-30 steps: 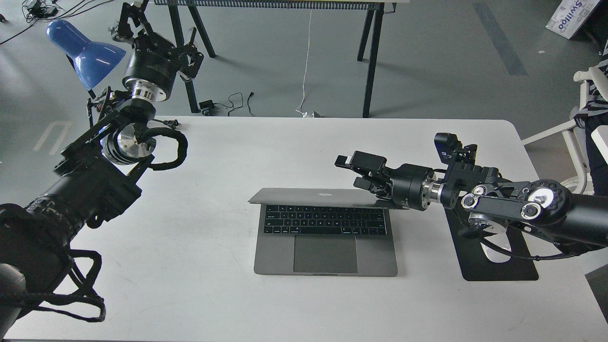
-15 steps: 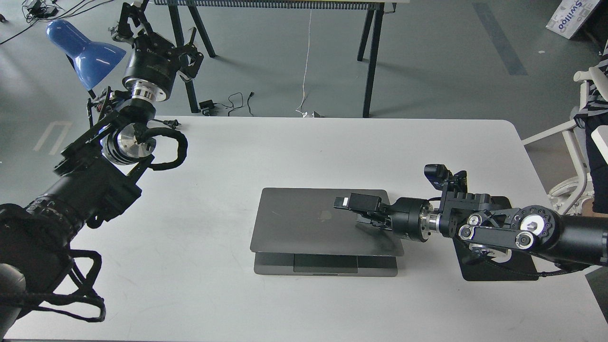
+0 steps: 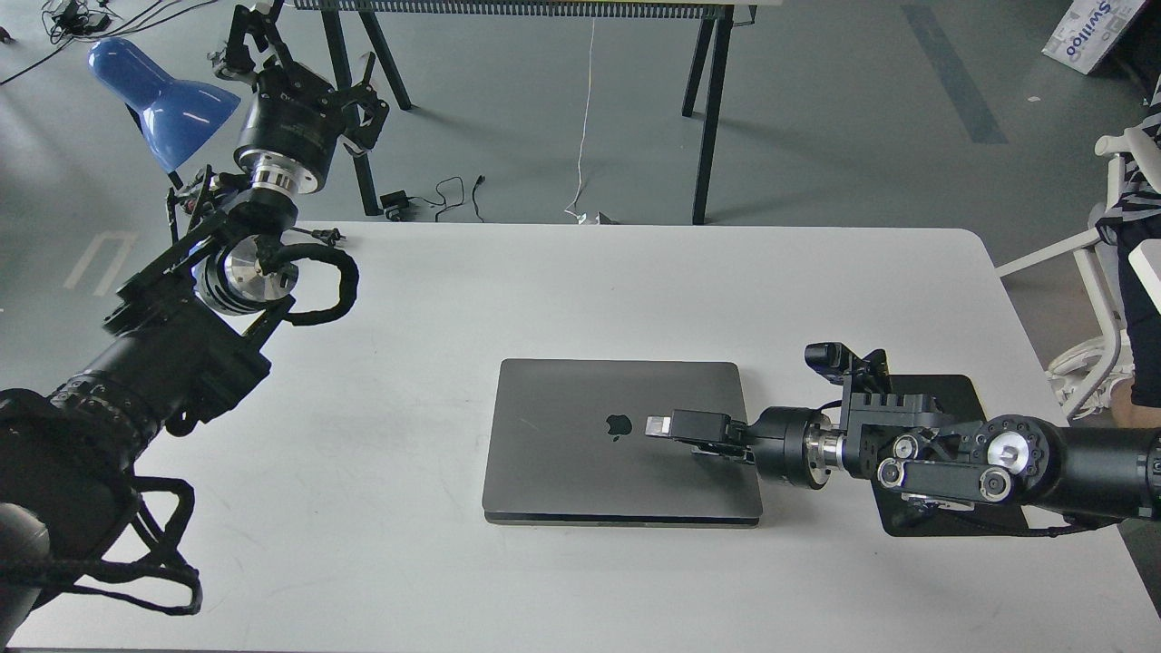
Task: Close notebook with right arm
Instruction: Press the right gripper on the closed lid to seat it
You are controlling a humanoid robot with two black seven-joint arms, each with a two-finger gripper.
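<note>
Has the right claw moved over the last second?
Yes. The right claw has dropped toward the near table edge, riding the notebook lid down; it now sits over the closed lid by the logo.

The notebook (image 3: 580,444) lid, raised a second ago with keyboard and trackpad exposed, then half lowered, now lies flat on the base, apple logo facing up. The right arm (image 3: 980,453) has dropped toward the table's near edge, and the right gripper (image 3: 667,424) has moved from above the lid's rear right corner to the lid surface beside the logo.
</note>
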